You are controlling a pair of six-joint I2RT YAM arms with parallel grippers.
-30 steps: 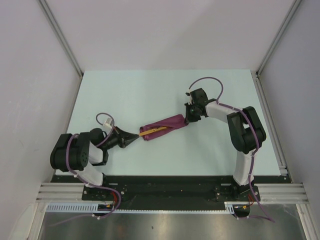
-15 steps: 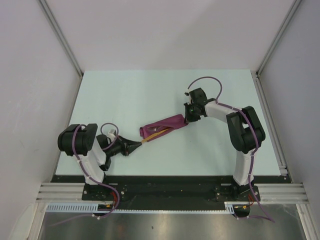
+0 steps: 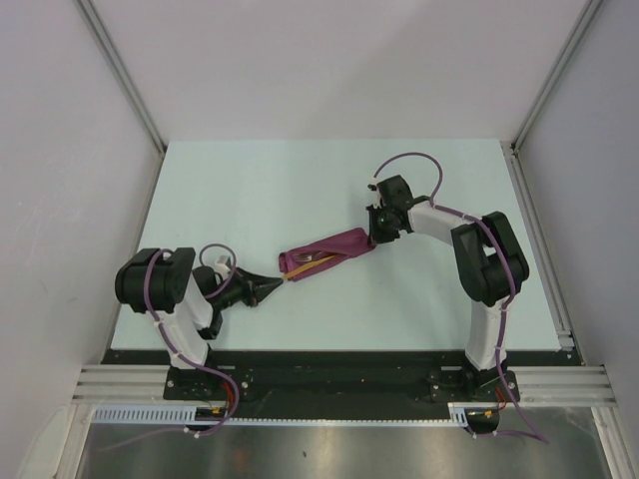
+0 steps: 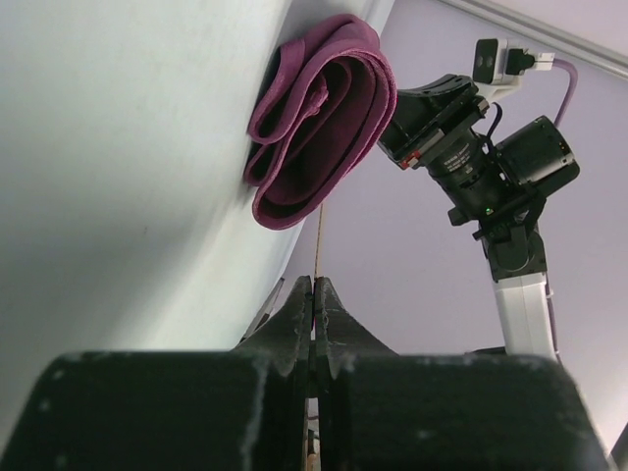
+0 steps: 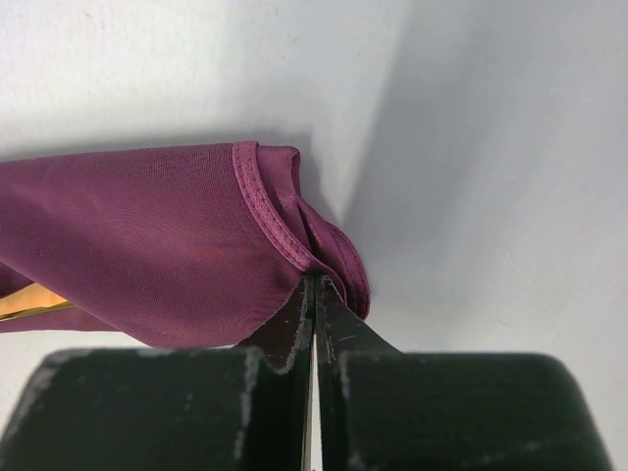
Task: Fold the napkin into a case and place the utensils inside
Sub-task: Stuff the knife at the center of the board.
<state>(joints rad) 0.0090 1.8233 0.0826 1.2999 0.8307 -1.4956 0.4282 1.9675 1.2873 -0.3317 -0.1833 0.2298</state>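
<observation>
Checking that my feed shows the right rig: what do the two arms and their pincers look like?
The left arm and right arm have black joint housings and white links. A purple cable loops along each. The left pincer and right pincer are matte black with tapering fingers, scuffed pale at the edges.

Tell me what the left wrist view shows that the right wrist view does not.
Only the left wrist view: the case seen at its layered open end, the right arm beyond it, and the left pincer shut on the thin golden utensil that leads into that opening. Only the right wrist view: the right pincer shut on a corner of the case. Both: the plum cloth, a bit of the golden utensil, and the white table.
</observation>
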